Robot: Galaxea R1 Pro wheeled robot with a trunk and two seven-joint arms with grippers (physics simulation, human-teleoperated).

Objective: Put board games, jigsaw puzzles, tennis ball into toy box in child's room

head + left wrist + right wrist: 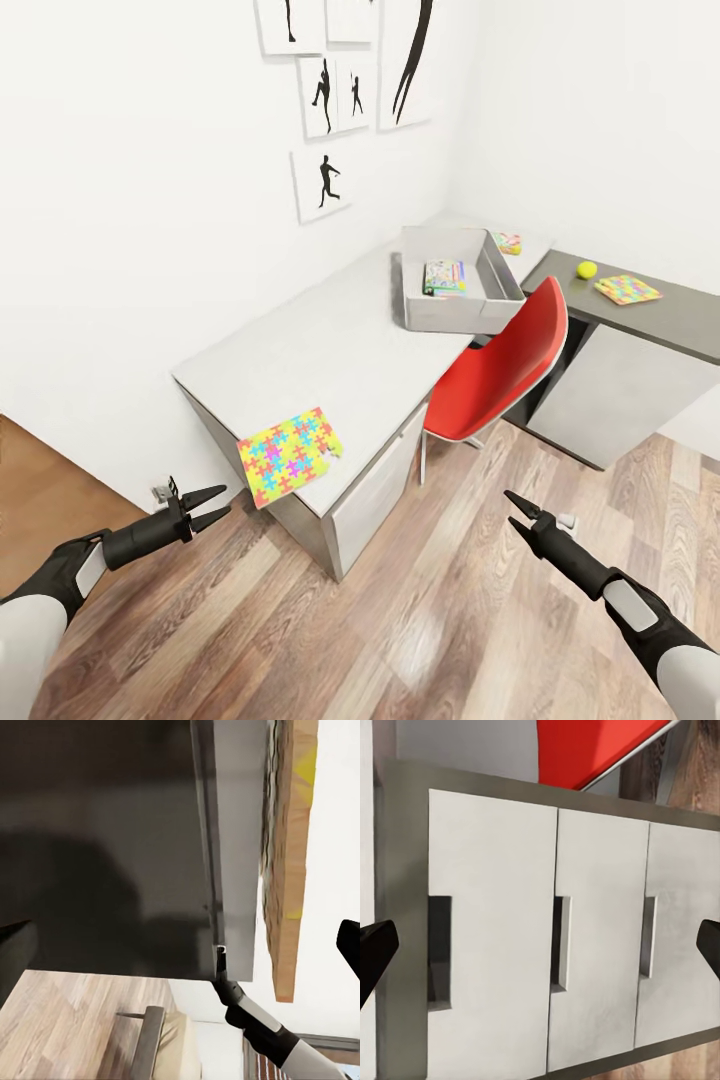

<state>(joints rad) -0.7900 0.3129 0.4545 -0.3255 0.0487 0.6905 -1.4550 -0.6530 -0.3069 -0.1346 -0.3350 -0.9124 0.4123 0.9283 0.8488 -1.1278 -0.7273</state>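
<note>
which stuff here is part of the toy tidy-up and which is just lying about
Job:
toy box, board game inside
near jigsaw puzzle
far jigsaw puzzle
tennis ball
flat toy behind the box
table

Lying about:
red chair
wall pictures

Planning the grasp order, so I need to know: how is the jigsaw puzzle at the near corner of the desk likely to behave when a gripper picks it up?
The jigsaw puzzle lies thin and flat on the table, so pinching it from above looks hard. One edge overhangs the table's corner, which probably offers an edge grip. Being interlocked pieces, it may flex or sag if held by one side.
</note>
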